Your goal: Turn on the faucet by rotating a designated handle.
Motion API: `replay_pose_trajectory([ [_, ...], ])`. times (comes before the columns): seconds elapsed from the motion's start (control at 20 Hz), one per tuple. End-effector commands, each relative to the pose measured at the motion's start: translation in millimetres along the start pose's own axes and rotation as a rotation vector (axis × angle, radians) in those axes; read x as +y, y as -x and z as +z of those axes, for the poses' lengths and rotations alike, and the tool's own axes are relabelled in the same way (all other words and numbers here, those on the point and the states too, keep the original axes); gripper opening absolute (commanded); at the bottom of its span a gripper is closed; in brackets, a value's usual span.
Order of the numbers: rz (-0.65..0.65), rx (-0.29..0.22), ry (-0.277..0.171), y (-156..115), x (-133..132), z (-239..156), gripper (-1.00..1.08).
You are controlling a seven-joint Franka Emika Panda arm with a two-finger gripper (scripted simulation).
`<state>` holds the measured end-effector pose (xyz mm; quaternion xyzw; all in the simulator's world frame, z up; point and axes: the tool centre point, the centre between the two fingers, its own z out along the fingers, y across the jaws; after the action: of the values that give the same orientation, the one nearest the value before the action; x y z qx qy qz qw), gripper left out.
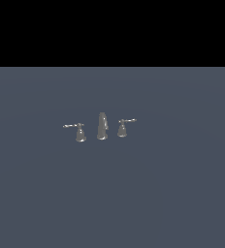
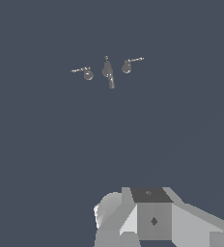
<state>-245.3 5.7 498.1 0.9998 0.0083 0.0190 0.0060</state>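
Observation:
The faucet point(image 1: 102, 127) is a tiny shiny grey three-piece set standing on a flat grey-blue surface. Its tall tapered spout is in the middle. The handle point(image 1: 79, 133), a cone base with the longer thin lever pointing outward, stands toward the exterior view's left of the spout. A twin handle point(image 1: 122, 129) with a shorter lever stands toward that view's right. The wrist view looks down on the faucet point(image 2: 107, 71), the handle point(image 2: 87, 74) and the twin point(image 2: 127, 67) from far off. Only the grey housing of my hand point(image 2: 152, 217) shows there, and the fingers are hidden. The arm is absent from the exterior view.
The grey-blue surface point(image 1: 112, 193) stretches all around the faucet, with a black band beyond its far edge. Nothing else stands on it.

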Motion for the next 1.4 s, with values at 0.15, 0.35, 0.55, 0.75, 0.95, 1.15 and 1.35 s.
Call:
replay_pose_trajectory([
  [0.15,0.004,0.0,0.0,0,-1,1,-1.0],
  [0.35,0.024,-0.001,0.0,-2,-6,7,-1.0],
  [0.55,0.059,-0.002,0.001,-5,-15,18,-1.0],
  [0.75,0.11,-0.004,0.001,-11,-27,34,-1.0],
  [0.95,0.178,-0.006,0.001,-19,-43,54,-1.0],
  [1.15,0.256,-0.008,0.002,-29,-61,78,-1.0],
  [1.35,0.335,-0.011,0.002,-42,-78,103,-1.0],
])
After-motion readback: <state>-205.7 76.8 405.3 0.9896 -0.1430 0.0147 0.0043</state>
